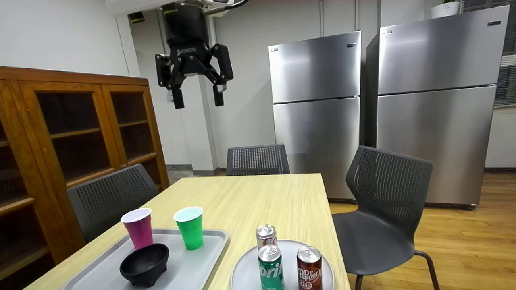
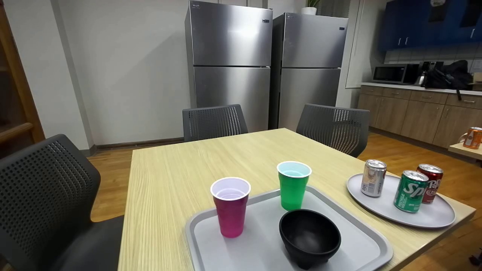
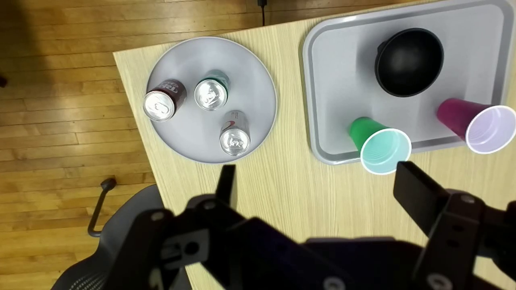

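Two steel refrigerators [image 1: 316,72] stand beyond dark chairs [image 1: 258,160]

A pale wood-grained rectangular table [image 1: 262,195] stood among dark-grey chairs with perforated backs [image 1: 387,181] on a honey-coloured plank floor [image 1: 463,225]. Two brushed-steel refrigerators [image 2: 231,41], gleaming with reflected light, stood before a plain off-white wall [image 2: 131,75]; a brown wooden glass-fronted cabinet [image 1: 109,133] stood at one side, deep-blue wall cupboards [image 2: 429,30] at the other.

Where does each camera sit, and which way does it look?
An exterior view: higher than the table, facing the refrigerators; part of the arm and the open tool show.
An exterior view: higher than the table, facing the tray and refrigerators; no robot shows.
Wrist view: on the arm, facing down at plate and tray; tool's fingers show.
Both exterior views share the table, tray and refrigerators.
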### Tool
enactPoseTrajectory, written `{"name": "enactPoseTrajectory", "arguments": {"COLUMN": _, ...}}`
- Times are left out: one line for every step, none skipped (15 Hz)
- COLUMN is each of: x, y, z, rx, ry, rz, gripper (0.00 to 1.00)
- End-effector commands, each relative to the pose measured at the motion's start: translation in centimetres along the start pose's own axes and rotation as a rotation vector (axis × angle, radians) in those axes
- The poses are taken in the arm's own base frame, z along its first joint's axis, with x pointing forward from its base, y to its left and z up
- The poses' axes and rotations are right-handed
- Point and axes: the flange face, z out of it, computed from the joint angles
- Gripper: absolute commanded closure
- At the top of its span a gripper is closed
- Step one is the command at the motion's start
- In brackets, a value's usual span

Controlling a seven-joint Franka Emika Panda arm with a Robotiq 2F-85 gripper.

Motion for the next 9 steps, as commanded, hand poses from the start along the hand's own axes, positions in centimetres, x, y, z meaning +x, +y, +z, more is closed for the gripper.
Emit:
{"name": "enactPoseTrajectory", "arguments": {"x": 1.0, "y": -1.1, "z": 2.1, "rx": -0.022, "ry": 0.008, "rz": -0.049, "gripper": 0.0}}
{"name": "enactPoseTrajectory", "arguments": {"x": 1.5, "y": -1.5, "z": 2.9, "rx": -0.028, "ry": 0.008, "rz": -0.06, "gripper": 0.0}}
{"name": "enactPoseTrajectory", "arguments": {"x": 1.8, "y": -1.9, "z": 3.7, "rx": -0.028, "ry": 0.009, "rz": -0.071, "gripper": 0.0}}
{"name": "enactPoseTrajectory", "arguments": {"x": 2.3, "y": -2.4, "z": 4.5, "rx": -0.032, "ry": 0.013, "rz": -0.08, "gripper": 0.0}}
{"name": "enactPoseTrajectory", "arguments": {"x": 2.7, "y": -2.9, "z": 5.3, "rx": -0.034, "ry": 0.017, "rz": -0.088, "gripper": 0.0}}
{"name": "enactPoseTrajectory", "arguments": {"x": 3.2, "y": -3.5, "z": 6.3, "rx": -0.03, "ry": 0.022, "rz": -0.098, "gripper": 0.0}}
{"name": "enactPoseTrajectory", "arguments": {"x": 3.6, "y": -4.0, "z": 7.3, "rx": -0.027, "ry": 0.024, "rz": -0.104, "gripper": 0.0}}
{"name": "enactPoseTrajectory", "arguments": {"x": 4.0, "y": -4.6, "z": 8.3, "rx": -0.022, "ry": 0.025, "rz": -0.113, "gripper": 0.0}}
{"name": "enactPoseTrajectory", "arguments": {"x": 4.4, "y": -5.2, "z": 9.3, "rx": -0.024, "ry": 0.029, "rz": -0.12, "gripper": 0.0}}
